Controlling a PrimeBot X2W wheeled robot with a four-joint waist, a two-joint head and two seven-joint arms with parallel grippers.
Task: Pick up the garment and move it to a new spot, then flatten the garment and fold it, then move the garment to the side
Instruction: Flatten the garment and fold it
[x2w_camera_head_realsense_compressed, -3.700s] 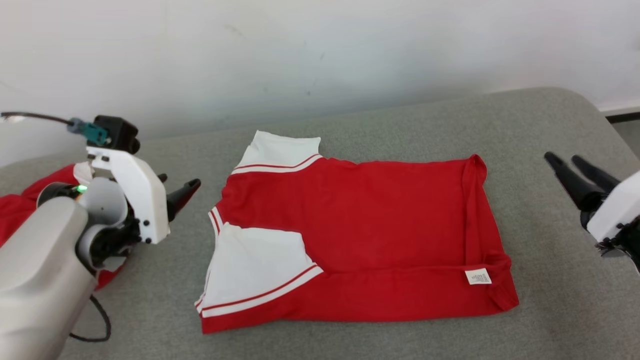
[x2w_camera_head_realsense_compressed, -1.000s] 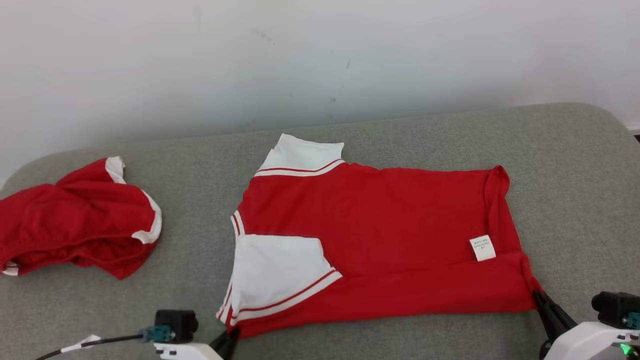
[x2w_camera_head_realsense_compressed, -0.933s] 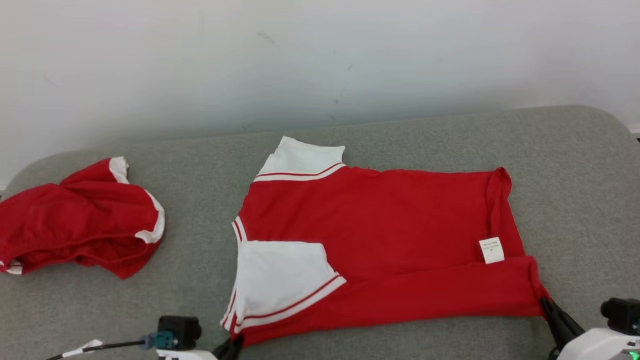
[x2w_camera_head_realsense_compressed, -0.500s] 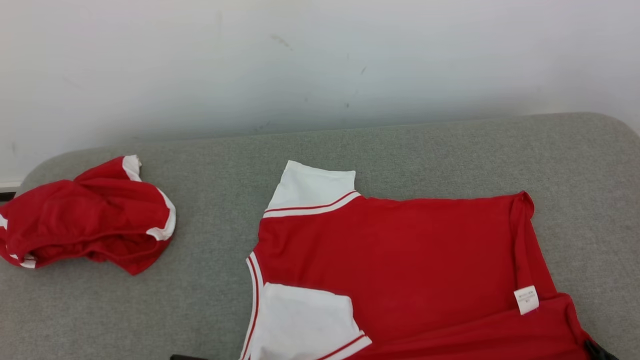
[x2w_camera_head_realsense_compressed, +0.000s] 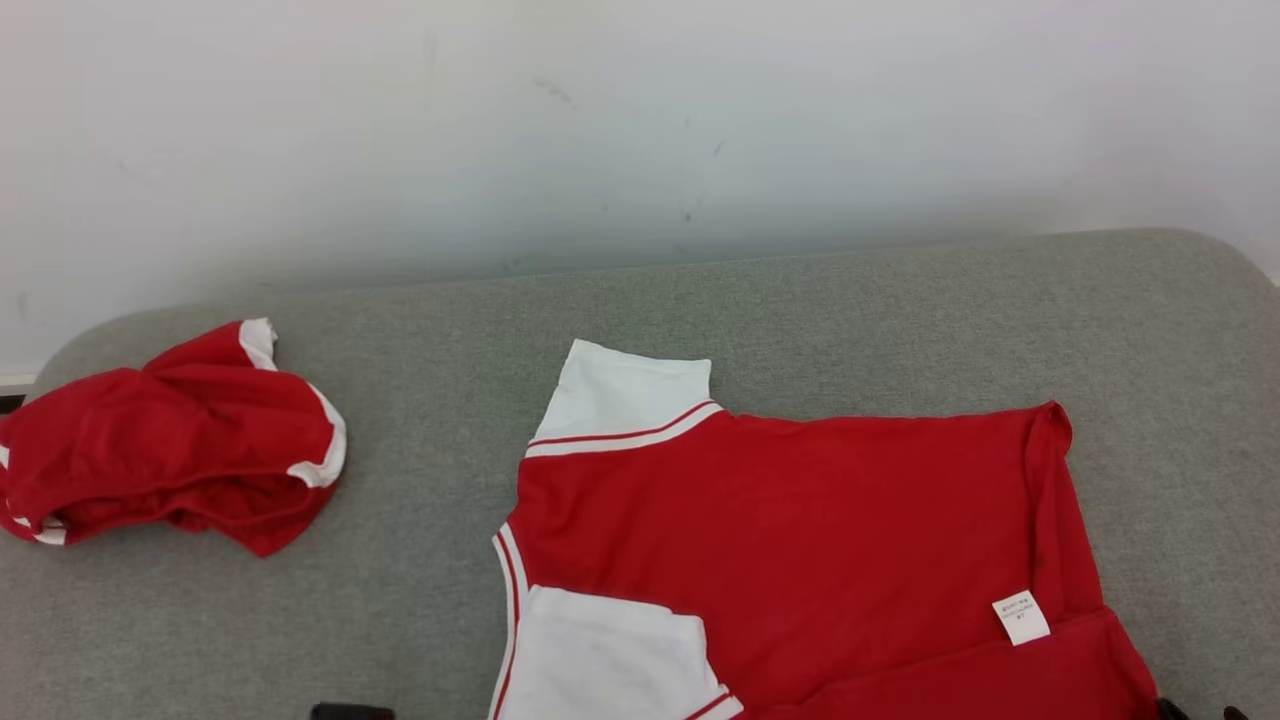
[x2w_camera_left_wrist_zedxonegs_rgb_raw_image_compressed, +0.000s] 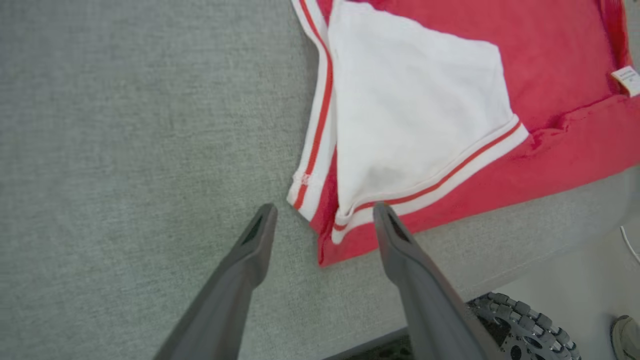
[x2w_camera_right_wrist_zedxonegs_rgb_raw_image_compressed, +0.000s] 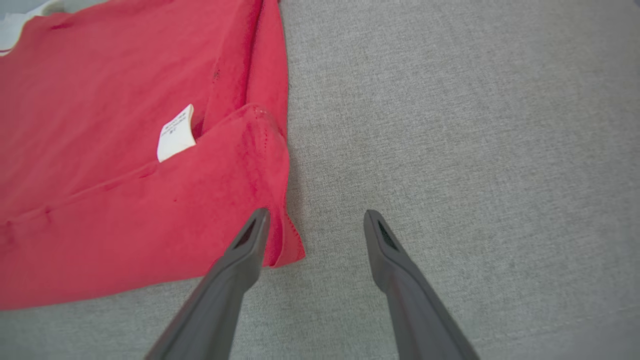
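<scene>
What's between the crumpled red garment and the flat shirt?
Nothing: only bare grey padded surface separates the crumpled garment from the flat shirt, per the head view.

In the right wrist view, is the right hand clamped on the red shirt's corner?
No, the right hand is open, its fingers wide apart, not pinching the red shirt.

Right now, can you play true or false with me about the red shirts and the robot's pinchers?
The left gripper is open, holding nothing. True.
The flat shirt has blue sleeves. False: its sleeve is white with red stripes.
A second red garment lies crumpled to the flat shirt's left. True.
The right gripper is clamped on the label. False: it is open, and the label lies apart from its fingers.
</scene>
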